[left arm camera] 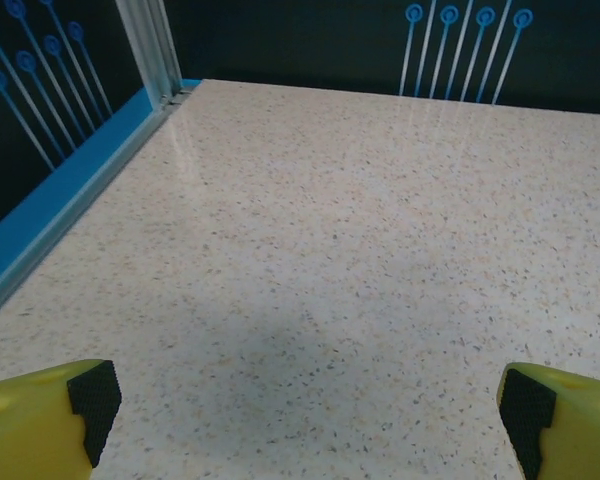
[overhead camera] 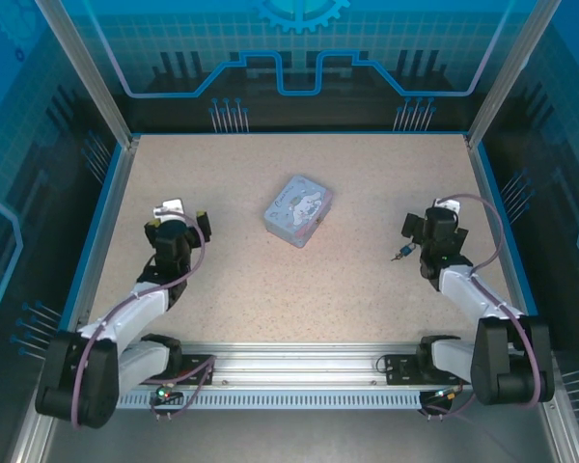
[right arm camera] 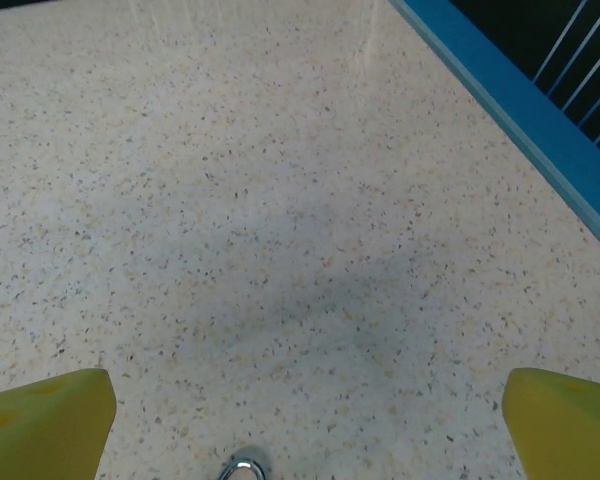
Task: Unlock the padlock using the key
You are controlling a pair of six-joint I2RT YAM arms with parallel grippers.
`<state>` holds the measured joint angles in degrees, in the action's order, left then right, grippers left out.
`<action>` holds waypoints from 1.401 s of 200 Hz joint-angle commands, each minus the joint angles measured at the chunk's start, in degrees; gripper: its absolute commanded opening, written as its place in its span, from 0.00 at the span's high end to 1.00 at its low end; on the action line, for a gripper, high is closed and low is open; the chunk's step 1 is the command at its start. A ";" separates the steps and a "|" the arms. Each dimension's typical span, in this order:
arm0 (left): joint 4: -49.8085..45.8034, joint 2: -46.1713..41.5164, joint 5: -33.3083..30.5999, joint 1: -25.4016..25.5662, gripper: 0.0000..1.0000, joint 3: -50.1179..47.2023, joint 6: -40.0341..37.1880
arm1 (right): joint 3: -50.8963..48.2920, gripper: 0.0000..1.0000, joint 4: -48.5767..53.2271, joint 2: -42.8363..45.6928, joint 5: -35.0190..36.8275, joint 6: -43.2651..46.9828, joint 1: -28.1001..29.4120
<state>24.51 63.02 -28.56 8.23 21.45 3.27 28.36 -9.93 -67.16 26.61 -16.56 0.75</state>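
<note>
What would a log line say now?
left fingers: open, empty | right fingers: open, empty | key: loose, near right fingers | tin: mid-table

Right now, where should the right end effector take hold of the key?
Probably grip the key across its narrow width, coming straight down with the open right end effector. It lies flat and slanted on the table, apart from the tin, so turn the wrist to straddle it.

A speckled beige desk [overhead camera: 367, 193] lies under even light, edged by a blue rim [overhead camera: 299, 134]. Dark walls [overhead camera: 299, 58] with blue circuit-pattern prints enclose it; an aluminium rail [overhead camera: 299, 362] spans the near edge.
</note>
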 commanded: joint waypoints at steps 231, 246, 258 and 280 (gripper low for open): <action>27.27 25.67 22.40 -8.05 0.01 0.67 -2.39 | -5.18 0.00 -36.25 -18.98 -10.42 14.08 4.69; 27.35 25.70 22.30 -8.05 0.01 0.61 -2.50 | -5.15 0.00 -36.14 -18.97 -10.44 14.09 4.69; 27.26 25.67 22.23 -8.05 0.01 0.65 -2.47 | -5.14 0.00 -36.21 -18.98 -10.24 14.20 4.84; 27.17 25.69 22.15 -8.03 0.01 0.70 -2.48 | -5.00 0.00 -36.04 -19.02 -10.07 14.28 5.04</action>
<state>50.87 88.84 -7.64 0.62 21.30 0.05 22.20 -44.62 -85.95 15.14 -3.14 4.99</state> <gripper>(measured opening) 0.990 0.997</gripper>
